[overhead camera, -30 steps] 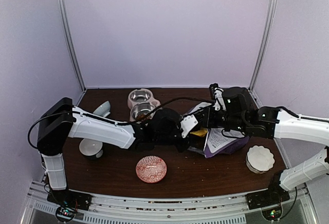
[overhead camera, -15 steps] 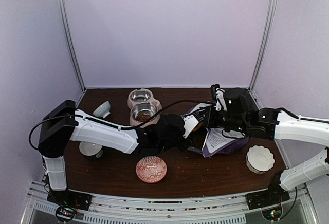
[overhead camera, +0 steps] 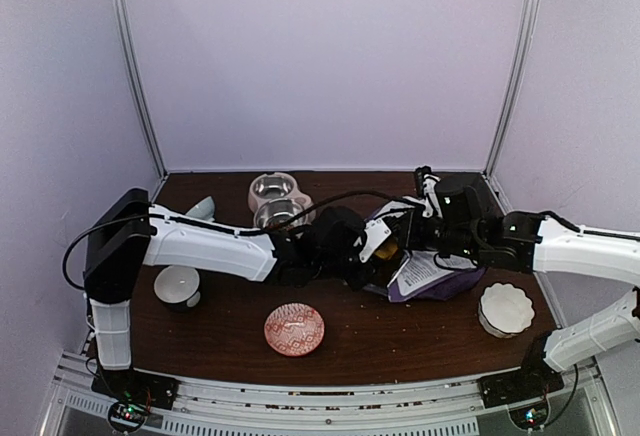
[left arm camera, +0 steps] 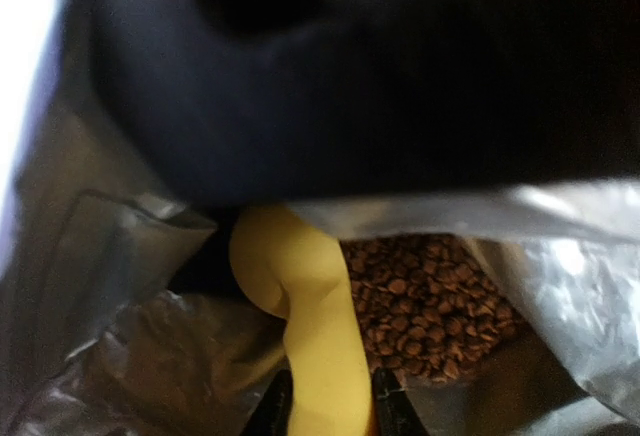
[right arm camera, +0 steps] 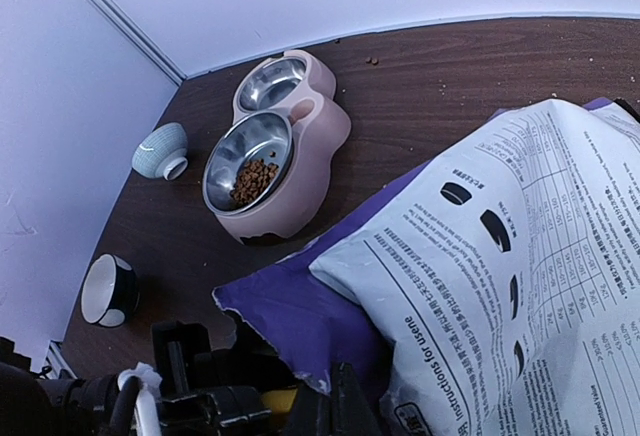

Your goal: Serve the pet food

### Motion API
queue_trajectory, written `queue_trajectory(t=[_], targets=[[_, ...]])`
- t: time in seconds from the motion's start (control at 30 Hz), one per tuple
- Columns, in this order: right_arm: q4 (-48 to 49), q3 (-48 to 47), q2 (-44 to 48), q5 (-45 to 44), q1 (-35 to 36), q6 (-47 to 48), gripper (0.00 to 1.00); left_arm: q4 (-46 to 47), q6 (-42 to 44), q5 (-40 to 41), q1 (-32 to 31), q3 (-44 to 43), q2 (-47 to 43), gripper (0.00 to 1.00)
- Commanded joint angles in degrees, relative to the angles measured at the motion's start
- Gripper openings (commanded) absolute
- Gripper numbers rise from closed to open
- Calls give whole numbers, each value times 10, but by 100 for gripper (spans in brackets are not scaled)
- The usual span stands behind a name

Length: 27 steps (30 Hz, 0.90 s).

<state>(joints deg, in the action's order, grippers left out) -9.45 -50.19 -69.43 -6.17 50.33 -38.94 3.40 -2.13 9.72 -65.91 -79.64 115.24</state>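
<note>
The pet food [left arm camera: 425,301] is small, round, brown, dry bits. It lies in a heap inside the bag [right arm camera: 480,286], which is shiny and crinkly silver inside. The bag lies near the right back corner of the dark brown wooden table [overhead camera: 380,341]. It is purple with a white back, and small black print there starts "Instructions for".

The left gripper [left arm camera: 330,411] pinches the smooth handle of the yellow plastic scoop [left arm camera: 300,306], which reaches into the bag beside the heap. The right gripper [right arm camera: 335,406] is pressed together on the bag's torn purple edge.

A few more bits sit in one shiny metal cup of the pink double bowl [right arm camera: 310,171] near the back edge.
</note>
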Motion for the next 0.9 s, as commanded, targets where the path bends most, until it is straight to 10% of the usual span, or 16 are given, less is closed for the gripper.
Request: queue_trajectory(t=[0.0, 0.87], targets=[[69, -5, 27, 3, 3, 1, 0, -137, 46, -146, -14, -11, 20, 0], [40, 1, 47, -18, 1, -10, 0, -203, -173, -421, 88, 29, -87, 0]])
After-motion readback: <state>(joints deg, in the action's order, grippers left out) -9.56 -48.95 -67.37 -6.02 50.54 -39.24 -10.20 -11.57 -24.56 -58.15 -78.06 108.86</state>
